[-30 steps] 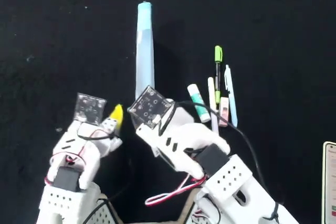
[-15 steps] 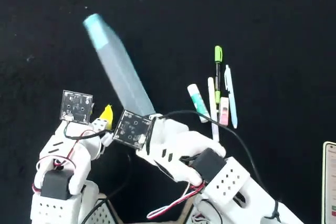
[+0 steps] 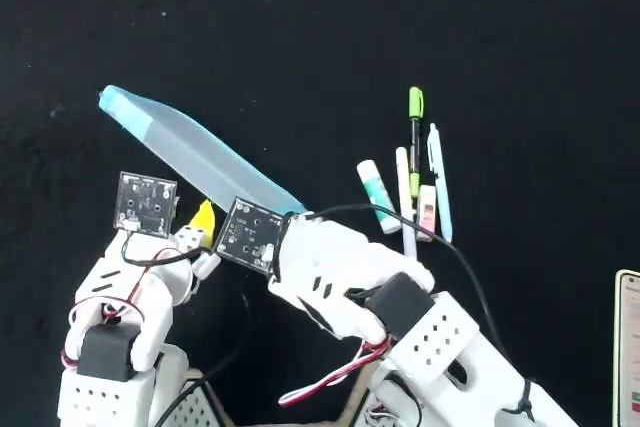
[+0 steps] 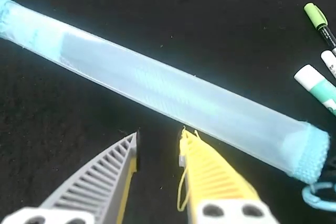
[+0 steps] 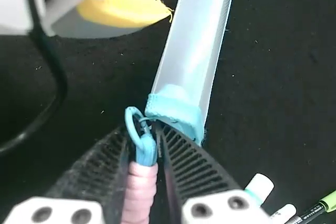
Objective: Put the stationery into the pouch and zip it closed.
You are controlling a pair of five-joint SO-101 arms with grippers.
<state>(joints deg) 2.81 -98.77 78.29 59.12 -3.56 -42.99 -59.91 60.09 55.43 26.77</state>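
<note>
The pouch (image 3: 190, 157), pinched at its zip end by the right gripper (image 5: 156, 136), has been swung left before the slightly spread left gripper (image 4: 158, 135), pens (image 3: 414, 147) still outside; loading seems readied.

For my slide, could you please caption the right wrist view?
Right gripper shut on the zip pull of the pale blue pouch held over the black table.

No legible text.
Marks on the pens (image 3: 628, 347) lying on the table (image 3: 520, 47) were too small to make out.
</note>
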